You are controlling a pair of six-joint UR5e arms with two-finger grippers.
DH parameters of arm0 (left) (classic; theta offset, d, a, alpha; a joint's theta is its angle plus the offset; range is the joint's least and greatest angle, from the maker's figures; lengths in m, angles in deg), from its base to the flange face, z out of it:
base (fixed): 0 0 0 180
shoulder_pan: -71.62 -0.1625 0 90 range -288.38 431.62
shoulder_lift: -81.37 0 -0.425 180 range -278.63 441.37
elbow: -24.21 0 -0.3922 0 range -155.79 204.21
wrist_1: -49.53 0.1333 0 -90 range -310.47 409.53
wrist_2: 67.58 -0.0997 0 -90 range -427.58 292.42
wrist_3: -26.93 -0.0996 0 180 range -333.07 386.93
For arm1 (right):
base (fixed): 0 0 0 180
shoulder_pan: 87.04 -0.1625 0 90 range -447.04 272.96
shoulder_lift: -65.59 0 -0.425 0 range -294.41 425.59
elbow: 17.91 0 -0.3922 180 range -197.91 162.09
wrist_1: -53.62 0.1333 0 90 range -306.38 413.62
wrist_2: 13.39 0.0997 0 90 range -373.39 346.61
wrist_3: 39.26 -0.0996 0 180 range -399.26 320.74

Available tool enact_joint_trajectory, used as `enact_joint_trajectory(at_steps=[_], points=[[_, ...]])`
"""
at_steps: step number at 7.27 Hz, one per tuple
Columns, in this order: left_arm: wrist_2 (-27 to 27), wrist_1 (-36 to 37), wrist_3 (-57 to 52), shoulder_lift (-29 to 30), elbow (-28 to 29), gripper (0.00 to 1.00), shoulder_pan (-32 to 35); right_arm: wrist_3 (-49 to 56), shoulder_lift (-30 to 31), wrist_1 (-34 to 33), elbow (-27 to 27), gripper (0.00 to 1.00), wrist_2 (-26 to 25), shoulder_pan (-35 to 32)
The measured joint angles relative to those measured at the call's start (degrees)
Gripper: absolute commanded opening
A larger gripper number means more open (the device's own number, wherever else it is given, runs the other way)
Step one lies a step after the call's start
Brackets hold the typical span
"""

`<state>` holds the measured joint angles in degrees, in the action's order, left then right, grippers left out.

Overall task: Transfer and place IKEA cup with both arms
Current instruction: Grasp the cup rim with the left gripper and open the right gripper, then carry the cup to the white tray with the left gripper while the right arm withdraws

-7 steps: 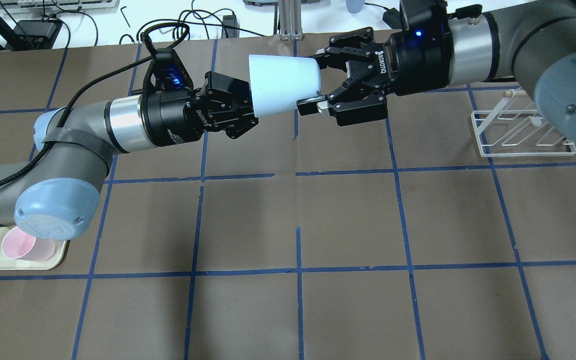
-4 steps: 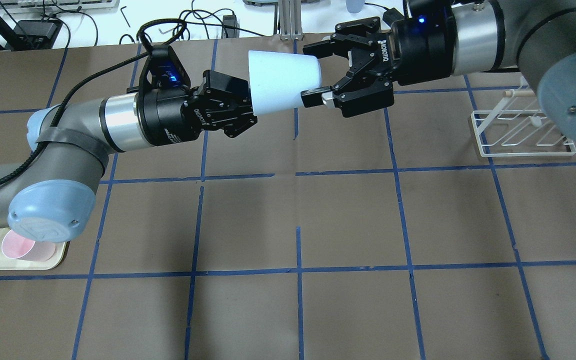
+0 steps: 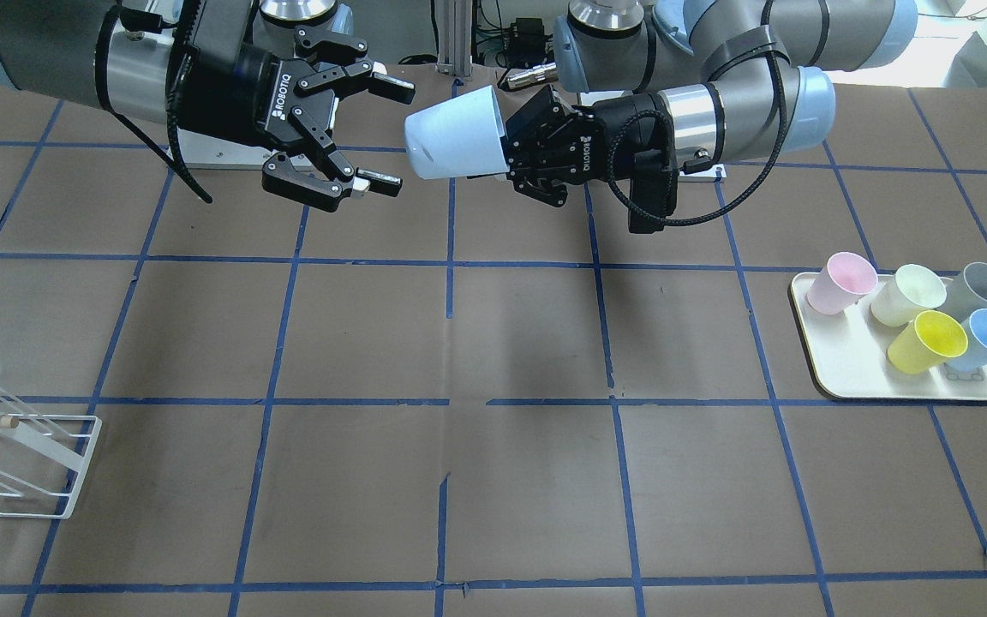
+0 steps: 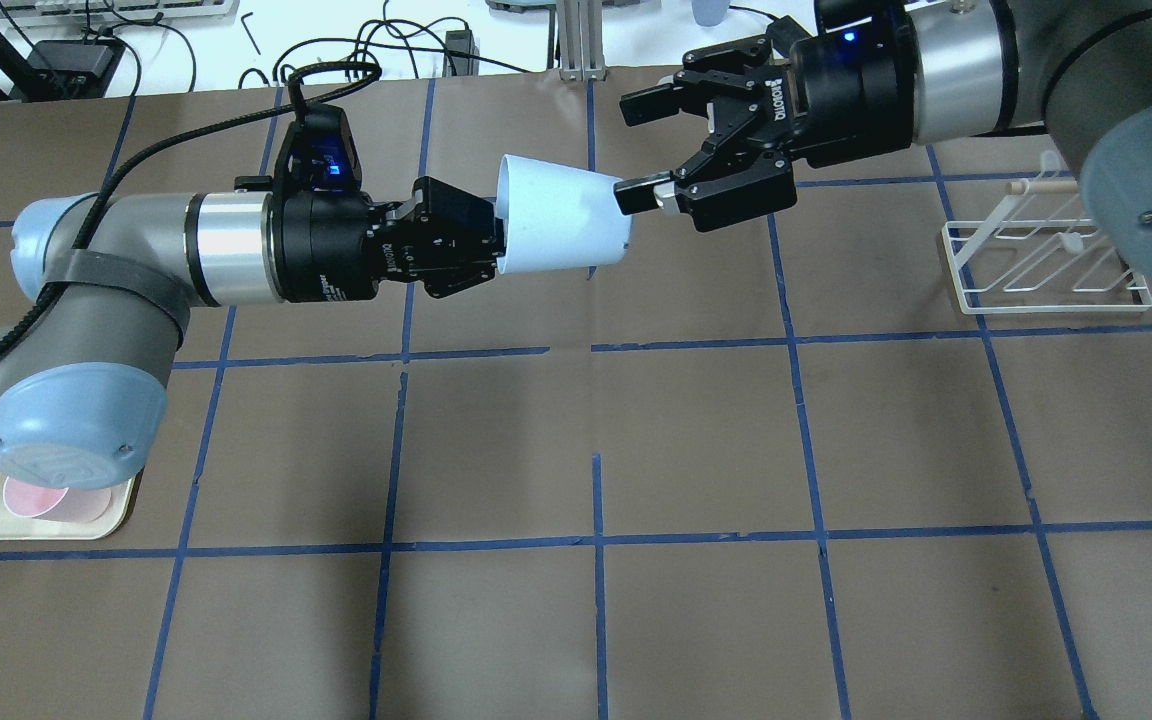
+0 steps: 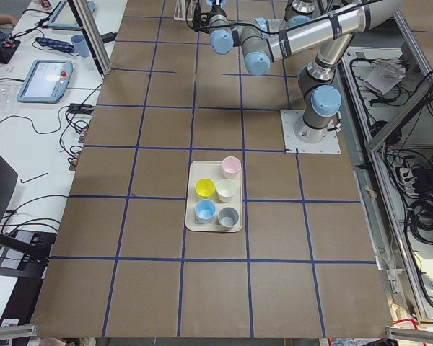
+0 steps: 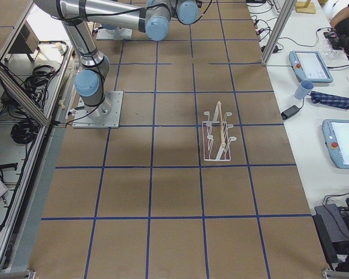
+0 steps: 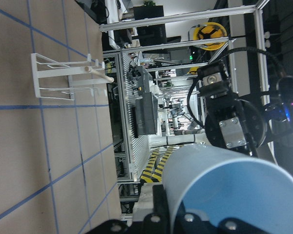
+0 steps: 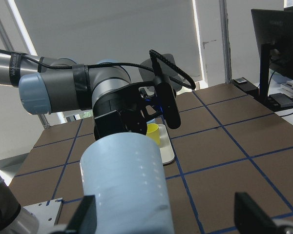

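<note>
The IKEA cup (image 4: 561,225) is pale powder-blue and lies on its side in the air over the far middle of the table. My left gripper (image 4: 491,238) is shut on its rim, base pointing at my right gripper (image 4: 634,150). The right gripper is open and empty, and its fingertips (image 4: 636,192) are just past the cup's base without touching it. In the front-facing view the cup (image 3: 451,137) sits between the left gripper (image 3: 515,156) and the open right gripper (image 3: 392,134). The right wrist view shows the cup (image 8: 127,185) close up, off to one side between its fingers.
A cream tray (image 3: 845,364) with pink, cream, grey, yellow and sky-blue cups sits on my left side. A white wire rack (image 4: 1046,262) stands on my right and also shows in the front-facing view (image 3: 22,467). Cables and tablets lie beyond the far edge.
The left arm has swung the cup slightly nearer to me, its base still at the right gripper's fingertips. The right gripper stayed open and drew back slightly.
</note>
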<state>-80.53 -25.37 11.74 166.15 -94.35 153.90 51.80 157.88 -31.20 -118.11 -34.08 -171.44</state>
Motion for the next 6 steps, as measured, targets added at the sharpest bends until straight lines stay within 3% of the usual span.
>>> enact_joint_trajectory(at_steps=[3, 6], points=[[-19.32, 0.96, 0.01, -1.92, 0.39, 0.00, -6.42, -3.84, -0.58, -0.37, 2.08, 1.00, -18.23, 0.05], [-47.34, 2.85, -2.64, -1.70, 3.28, 0.00, -10.76, -13.80, -2.31, -0.81, 5.47, 1.00, -37.67, 1.00]])
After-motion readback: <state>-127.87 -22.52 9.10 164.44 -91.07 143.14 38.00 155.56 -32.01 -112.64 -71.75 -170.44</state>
